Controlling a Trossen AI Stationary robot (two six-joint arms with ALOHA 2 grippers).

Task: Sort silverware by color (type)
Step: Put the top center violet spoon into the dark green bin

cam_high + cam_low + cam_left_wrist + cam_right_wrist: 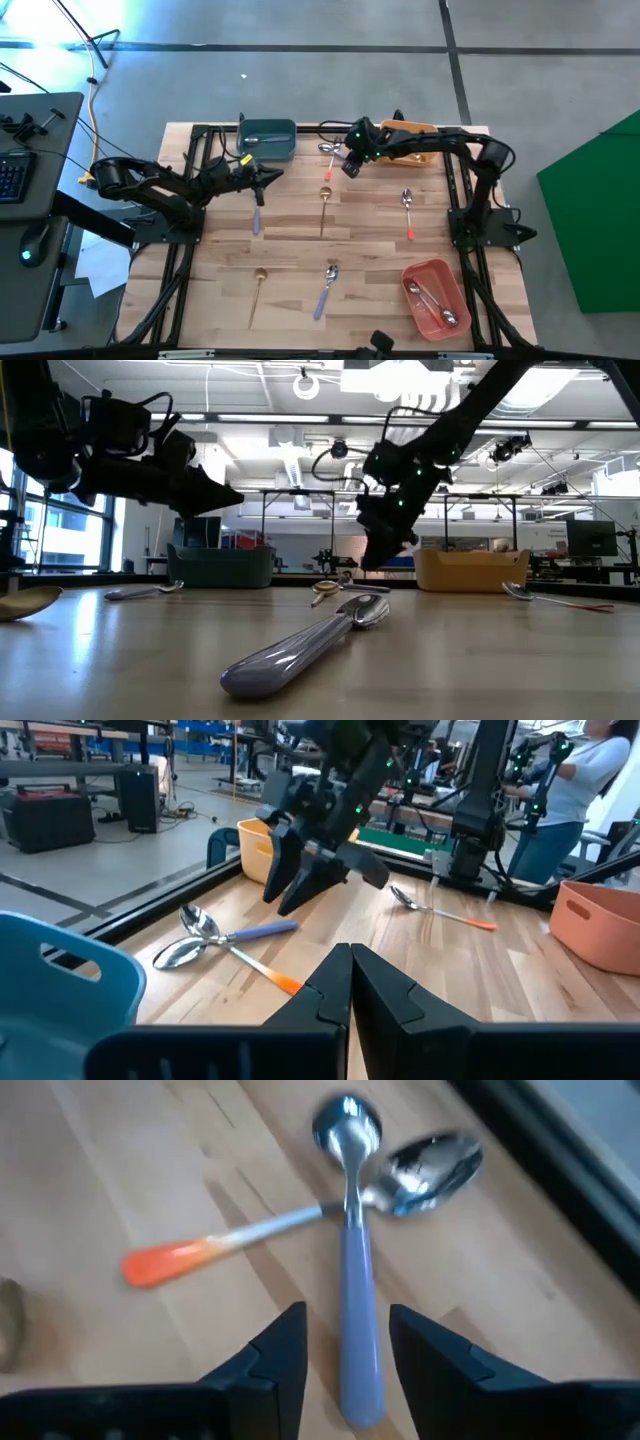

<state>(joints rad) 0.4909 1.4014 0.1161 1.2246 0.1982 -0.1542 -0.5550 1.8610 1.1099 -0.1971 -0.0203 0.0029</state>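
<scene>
My right gripper is open and points down over two crossed spoons near the table's far edge. Its fingers stand on either side of the lavender-handled spoon's handle, which lies across a red-orange-handled spoon. In the low view the right gripper hangs just above the wood. My left gripper is shut and empty, raised off the table beside the teal bin, with another lavender-handled spoon flat on the table near it.
A gold spoon, a red-handled spoon, a second gold spoon and a lavender spoon lie spread over the table. The red-pink bin holds spoons at the near right. The orange bin is behind the right arm. A person stands beyond the table.
</scene>
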